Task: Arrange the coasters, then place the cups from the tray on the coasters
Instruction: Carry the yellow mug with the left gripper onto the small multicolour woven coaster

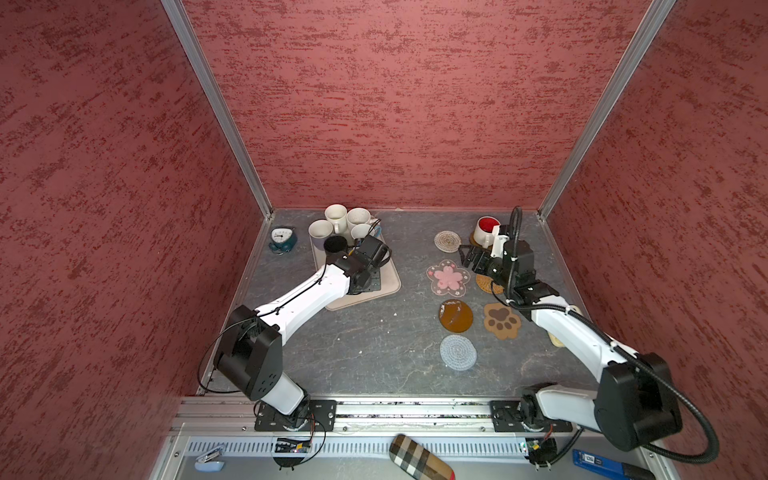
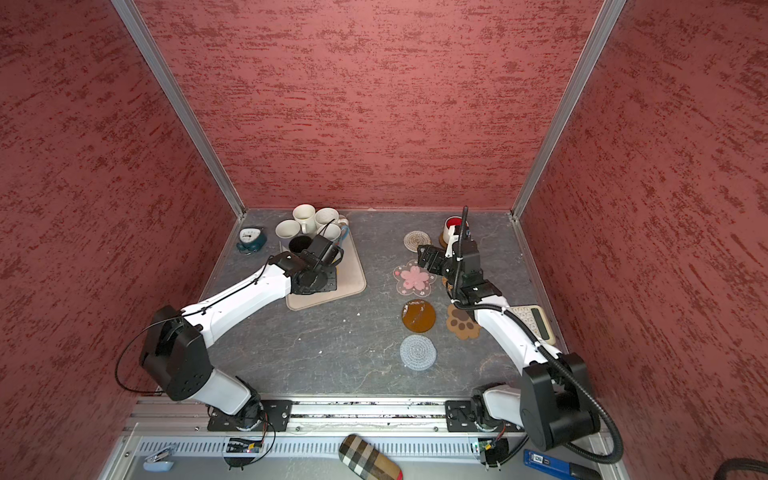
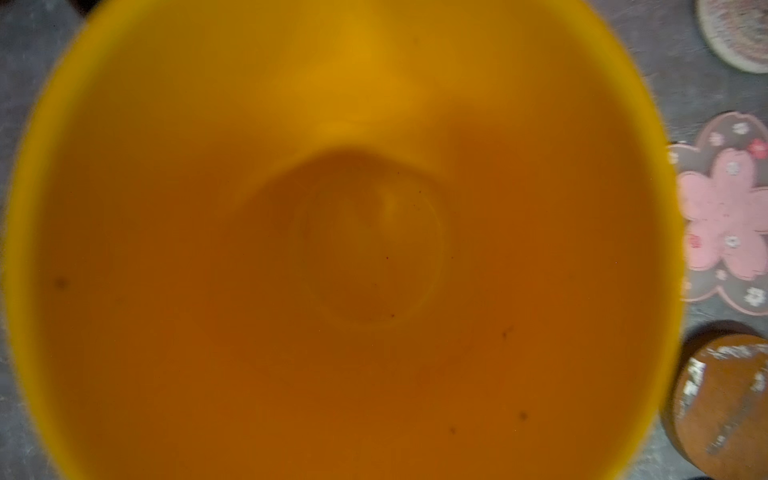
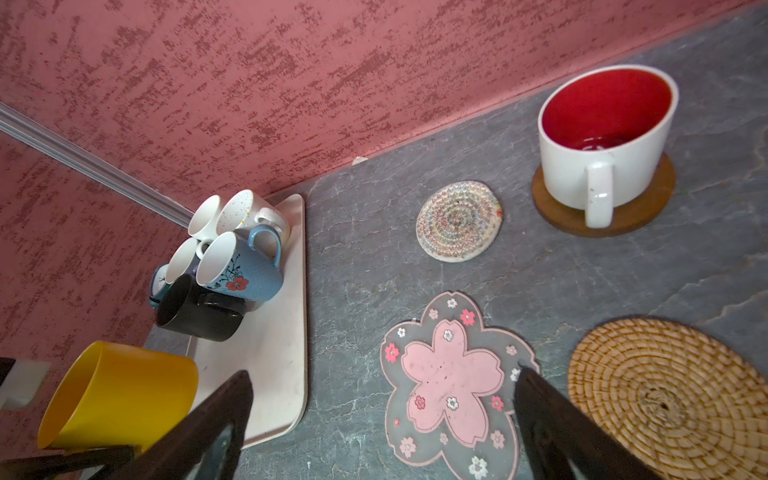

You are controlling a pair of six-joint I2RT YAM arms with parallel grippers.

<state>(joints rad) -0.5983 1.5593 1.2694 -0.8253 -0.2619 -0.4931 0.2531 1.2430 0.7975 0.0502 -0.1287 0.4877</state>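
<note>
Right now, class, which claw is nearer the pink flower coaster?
Right. The right claw hangs open close by the pink flower coaster; the left claw grips the yellow cup over the tray, farther away.

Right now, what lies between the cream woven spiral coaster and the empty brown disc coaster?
The pink flower-shaped coaster, in line between the cream woven spiral coaster and the empty brown disc coaster; both top views show it.
</note>
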